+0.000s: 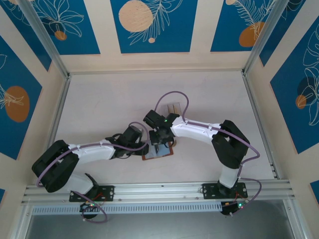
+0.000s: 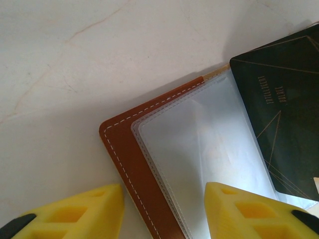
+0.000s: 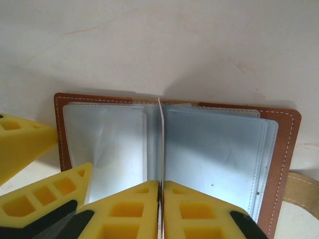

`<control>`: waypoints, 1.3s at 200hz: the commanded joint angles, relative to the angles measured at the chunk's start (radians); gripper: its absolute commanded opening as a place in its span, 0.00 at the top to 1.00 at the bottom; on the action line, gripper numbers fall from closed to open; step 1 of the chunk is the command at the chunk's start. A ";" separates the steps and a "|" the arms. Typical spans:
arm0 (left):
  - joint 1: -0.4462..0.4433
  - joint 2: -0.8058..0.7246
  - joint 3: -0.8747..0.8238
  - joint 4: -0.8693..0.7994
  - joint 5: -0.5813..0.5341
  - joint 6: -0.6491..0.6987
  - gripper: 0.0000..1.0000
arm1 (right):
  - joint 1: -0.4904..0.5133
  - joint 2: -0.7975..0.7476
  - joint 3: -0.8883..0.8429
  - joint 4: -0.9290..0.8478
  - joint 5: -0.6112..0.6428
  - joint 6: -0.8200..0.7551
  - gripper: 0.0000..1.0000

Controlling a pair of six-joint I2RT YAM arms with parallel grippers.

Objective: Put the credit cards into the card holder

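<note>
Pale table (image 1: 124, 94), blue-patterned walls (image 1: 149, 25). Card holder (image 3: 279, 149) open mid-frame, dark card (image 2: 284, 114) held upright over it. Left gripper (image 2: 164, 191) half open; right gripper (image 3: 161, 185) pinches the card

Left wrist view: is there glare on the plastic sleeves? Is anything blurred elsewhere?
Left wrist: a soft white sheen on the sleeves, no hard glare. Right wrist: the yellow fingers slightly blurred, the card holder sharp. Top external: even light, soft shadows.
</note>
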 commanded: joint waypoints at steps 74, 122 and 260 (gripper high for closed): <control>0.012 -0.072 0.052 -0.120 0.086 0.024 0.48 | -0.027 -0.068 -0.079 0.034 -0.070 -0.001 1.00; 0.016 -0.091 0.124 -0.212 0.091 0.037 0.44 | -0.091 -0.191 -0.171 0.136 -0.151 -0.020 1.00; -0.007 0.131 0.203 -0.264 -0.035 0.061 0.48 | -0.202 -0.299 -0.386 0.431 -0.324 0.019 1.00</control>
